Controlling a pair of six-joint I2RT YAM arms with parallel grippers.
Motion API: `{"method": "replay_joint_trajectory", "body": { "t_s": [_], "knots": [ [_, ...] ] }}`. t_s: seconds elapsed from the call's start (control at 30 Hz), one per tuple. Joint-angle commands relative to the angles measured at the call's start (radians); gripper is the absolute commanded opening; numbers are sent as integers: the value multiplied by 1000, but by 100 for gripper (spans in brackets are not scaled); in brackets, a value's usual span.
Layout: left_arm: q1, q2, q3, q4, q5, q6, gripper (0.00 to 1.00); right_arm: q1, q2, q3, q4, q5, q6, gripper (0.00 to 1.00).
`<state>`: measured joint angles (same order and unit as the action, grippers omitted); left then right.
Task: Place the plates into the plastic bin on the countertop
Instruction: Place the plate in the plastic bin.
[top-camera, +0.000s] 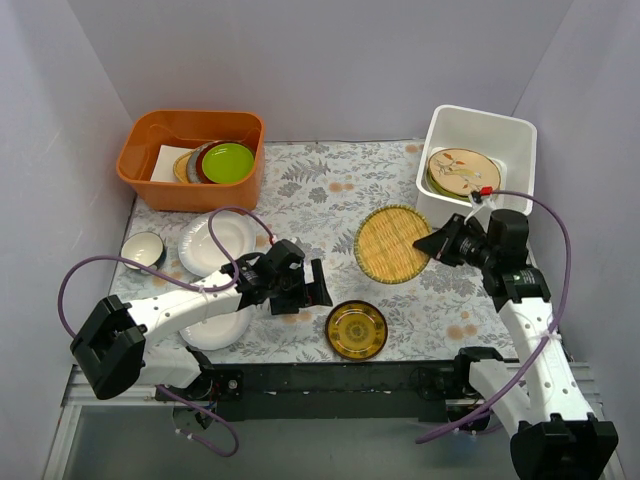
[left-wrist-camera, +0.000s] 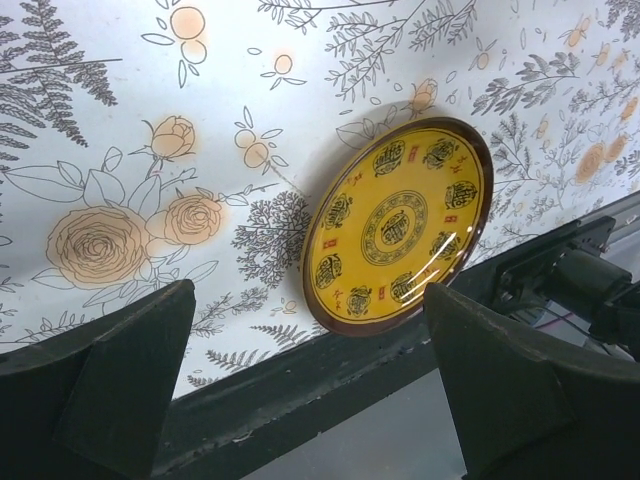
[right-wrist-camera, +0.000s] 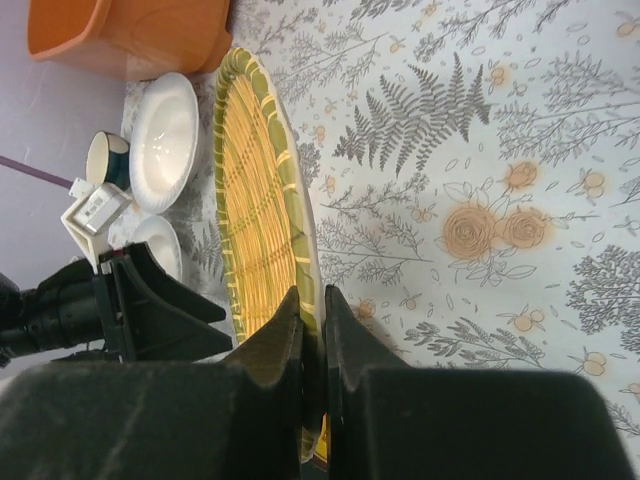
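While our left arm reached low over the near part of the pale grey countertop (top-camera: 320, 195) (left-wrist-camera: 90, 110) (right-wrist-camera: 520, 130) printed with ferns and orange flowers, we recorded the left gripper (top-camera: 318, 287) (left-wrist-camera: 308, 298) with its jaws spread wide and nothing between them. The round amber patterned plate (top-camera: 356, 329) (left-wrist-camera: 398, 225) lay flat on the countertop close to the near edge, just to the right of that gripper and apart from it. One plain white round plate (top-camera: 215, 332) lay at near left, partly covered by the left arm.

Further back, we noted a second, deeper white plate (top-camera: 212, 242) (right-wrist-camera: 165, 140) and, to its left, a small white bowl with a dark rim (top-camera: 143, 250) (right-wrist-camera: 105, 160). At mid-depth right of centre lay the round yellow woven-look plate (top-camera: 393, 243) (right-wrist-camera: 255, 200). We found the right gripper (top-camera: 428, 244) (right-wrist-camera: 312, 300) closed narrowly on this plate's right rim, one finger on each face. We could not tell whether the plate was clear of the countertop.

At far right stood the white square plastic bin (top-camera: 522, 128), just beyond the right gripper. Inside it a tan round plate with a bird motif (top-camera: 462, 170) lay on top of at least one other plate. At far left stood an orange rounded plastic tub (top-camera: 140, 172) (right-wrist-camera: 130, 35) holding stacked plates, a lime-green plate (top-camera: 228, 162) uppermost.
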<state>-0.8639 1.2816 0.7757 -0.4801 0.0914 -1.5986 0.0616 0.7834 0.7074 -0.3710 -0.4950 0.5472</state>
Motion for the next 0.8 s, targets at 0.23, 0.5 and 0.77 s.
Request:
{"method": "replay_joint_trajectory", "body": {
  "t_s": [0.23,0.5,0.77],
  "knots": [
    [-27,-51,-98,0,-24,-26,98,-19,194,371,0,93,-73,1],
    [-35,-90,-147,6,-21,-41,98,-80,292,547,-75,226,-168,1],
    [-41,-82,-148,5,-12,-40,98,-241,356,598,-66,174,-165,1]
  ]
}}
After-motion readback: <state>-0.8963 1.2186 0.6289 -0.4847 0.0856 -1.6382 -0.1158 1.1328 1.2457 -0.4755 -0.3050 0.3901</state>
